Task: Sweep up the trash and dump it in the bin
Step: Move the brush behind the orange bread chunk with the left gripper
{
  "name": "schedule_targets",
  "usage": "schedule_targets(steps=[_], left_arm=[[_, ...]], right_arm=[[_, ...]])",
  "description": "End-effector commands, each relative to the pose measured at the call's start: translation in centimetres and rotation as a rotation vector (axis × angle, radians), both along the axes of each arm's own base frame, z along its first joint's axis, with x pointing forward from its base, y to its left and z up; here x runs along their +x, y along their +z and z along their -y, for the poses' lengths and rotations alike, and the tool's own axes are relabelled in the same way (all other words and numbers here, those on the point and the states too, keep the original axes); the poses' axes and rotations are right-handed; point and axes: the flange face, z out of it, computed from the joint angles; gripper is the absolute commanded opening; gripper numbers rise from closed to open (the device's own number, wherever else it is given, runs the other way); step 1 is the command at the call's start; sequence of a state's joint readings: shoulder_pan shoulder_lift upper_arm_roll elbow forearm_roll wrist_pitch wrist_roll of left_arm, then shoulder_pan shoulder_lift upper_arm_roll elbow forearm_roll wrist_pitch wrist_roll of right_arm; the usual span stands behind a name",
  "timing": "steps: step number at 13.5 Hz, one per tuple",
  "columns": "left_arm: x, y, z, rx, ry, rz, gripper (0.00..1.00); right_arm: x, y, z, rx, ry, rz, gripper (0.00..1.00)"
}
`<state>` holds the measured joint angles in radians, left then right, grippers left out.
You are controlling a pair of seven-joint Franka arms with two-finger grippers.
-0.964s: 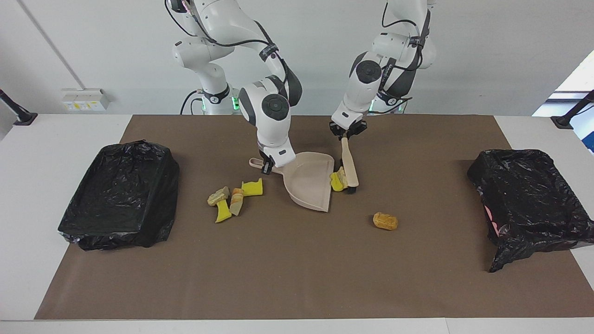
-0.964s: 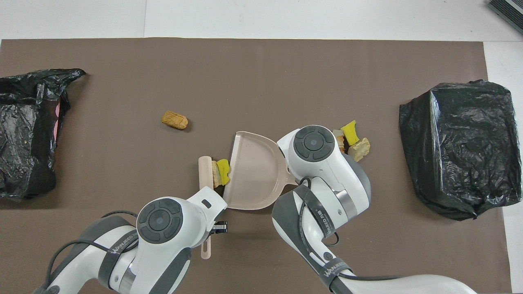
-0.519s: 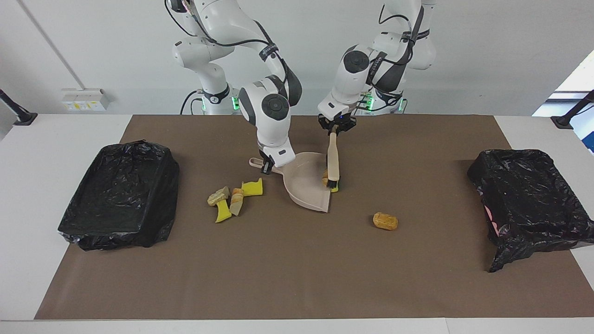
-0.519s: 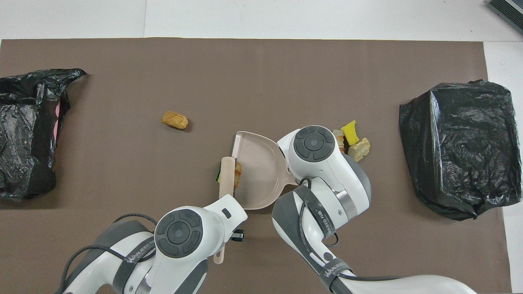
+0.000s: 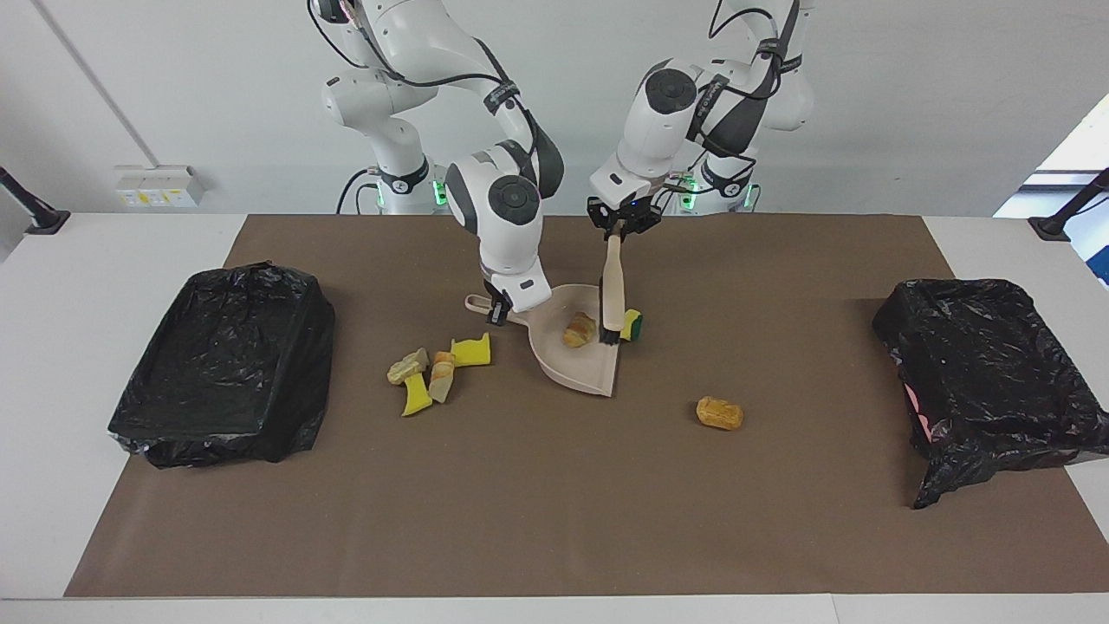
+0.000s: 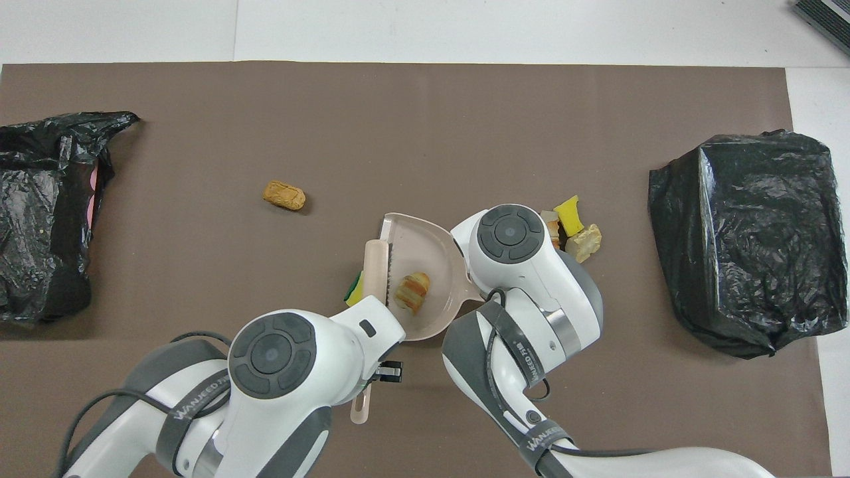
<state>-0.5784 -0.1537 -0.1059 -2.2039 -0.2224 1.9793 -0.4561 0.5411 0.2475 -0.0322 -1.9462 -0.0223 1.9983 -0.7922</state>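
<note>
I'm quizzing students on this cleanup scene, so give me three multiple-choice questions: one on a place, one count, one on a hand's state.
1. Where is the bread chunk beside the brush? A in the dustpan; B in a bin; C on the mat.
2. How many black-bagged bins are there? A one; B two; C three.
3. The left hand is: A open; B shut on the brush; C shut on the dustpan.
Key: 1 A, it lies on the pan's floor; 2 B, one at each table end; 3 B, it grips the brush handle.
</note>
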Motion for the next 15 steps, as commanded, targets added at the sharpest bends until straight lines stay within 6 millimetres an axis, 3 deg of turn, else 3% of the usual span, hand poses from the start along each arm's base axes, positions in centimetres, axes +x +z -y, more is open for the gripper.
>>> schedule_targets(steps=[1,6,11,15], left_arm=[[2.1,1.0,-2.8,0.02,0.027,0.003,0.0],[10.6,0.1,-10.9,0.093,-0.043,0.06,0.0],[19.4,-1.9,-18.7,0.146,-0.111,0.081,0.0],[23.0,-3.9,-23.2,0.143,-0.166,0.068,0.0]], right_arm=[[-0.4,-0.1,0.2,0.006,-0.032,0.017,0.0],[-0.9,-0.3,0.2,-0.017,-0.025,-0.012,0.0],[-0.8,1.3,-0.8,-0.063,-0.053,-0.037,0.0],[-1.0,1.4,-1.3,-0.074,-0.055,-0.043,0.0]])
